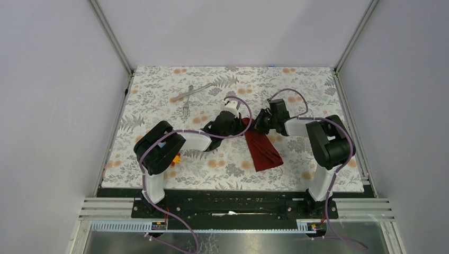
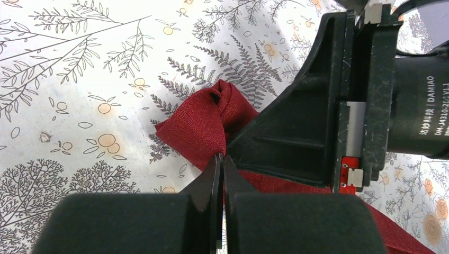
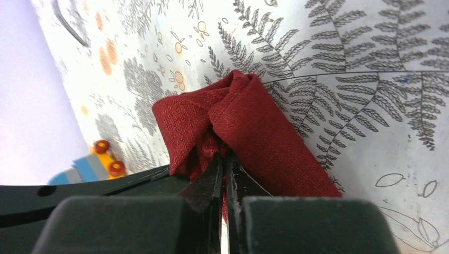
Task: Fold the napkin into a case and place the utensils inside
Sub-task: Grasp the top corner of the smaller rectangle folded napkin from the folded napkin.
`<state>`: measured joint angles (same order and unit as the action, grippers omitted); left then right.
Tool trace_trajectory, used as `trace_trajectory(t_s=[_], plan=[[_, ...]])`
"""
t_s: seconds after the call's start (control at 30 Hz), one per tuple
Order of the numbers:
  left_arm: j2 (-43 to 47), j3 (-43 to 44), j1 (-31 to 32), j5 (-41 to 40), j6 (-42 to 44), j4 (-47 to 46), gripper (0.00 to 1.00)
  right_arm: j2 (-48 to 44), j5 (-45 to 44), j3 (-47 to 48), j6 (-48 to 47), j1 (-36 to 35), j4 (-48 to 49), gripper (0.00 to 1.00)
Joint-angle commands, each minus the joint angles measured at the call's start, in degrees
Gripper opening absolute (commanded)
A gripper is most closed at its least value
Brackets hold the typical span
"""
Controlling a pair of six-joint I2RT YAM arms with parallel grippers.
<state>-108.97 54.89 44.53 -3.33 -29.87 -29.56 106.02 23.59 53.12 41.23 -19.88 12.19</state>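
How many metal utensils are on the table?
2: a fork at the far left, tines toward the near edge, and a second slim piece lying across its handle. Others may be hidden.

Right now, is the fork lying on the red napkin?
No, the fork lies on the bare tablecloth, well apart from the napkin.

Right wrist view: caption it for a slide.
Right end effector shut on a bunched fold of the maroon napkin over the fern-print table.
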Motion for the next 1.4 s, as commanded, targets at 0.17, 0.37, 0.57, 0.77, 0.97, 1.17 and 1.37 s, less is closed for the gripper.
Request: trace_trajectory(t_s=[0.17, 0.37, 0.57, 0.77, 0.97, 1.17, 1.37], plan=[[1.5, -1.7, -0.1, 1.9, -2.7, -3.7, 0.00, 6.0, 8.0, -7.0, 29.6, 3.3, 43.5, 0.00], [-0.1, -2.5, -0.1, 1.9, -3.3, -4.8, 0.00, 17.1, 13.9, -5.8, 39.3, 1.7, 55.4, 0.03], [-0.9, -2.3, -0.7, 1.7, -3.5, -3.8, 0.00, 17.0, 15.1, -8.0, 38.2, 2.1, 57.2, 0.25], [0.7, -4.3, -1.9, 1.2, -3.4, -3.7, 0.00, 8.5, 16.9, -10.2, 24.9, 4.4, 40.0, 0.44], [0.9, -5.0, -2.4, 2.2, -3.3, -4.0, 0.00, 7.1, 19.1, -11.2, 21.2, 6.4, 36.8, 0.44], [1.5, -4.7, -2.5, 2.7, -3.3, -4.0, 0.00, 8.1, 18.9, -8.7, 16.9, 6.4, 32.2, 0.11], [1.2, -3.3, -2.5, 3.1, -3.4, -3.5, 0.00, 11.7, 19.2, -5.4, 19.5, 4.8, 34.8, 0.00]])
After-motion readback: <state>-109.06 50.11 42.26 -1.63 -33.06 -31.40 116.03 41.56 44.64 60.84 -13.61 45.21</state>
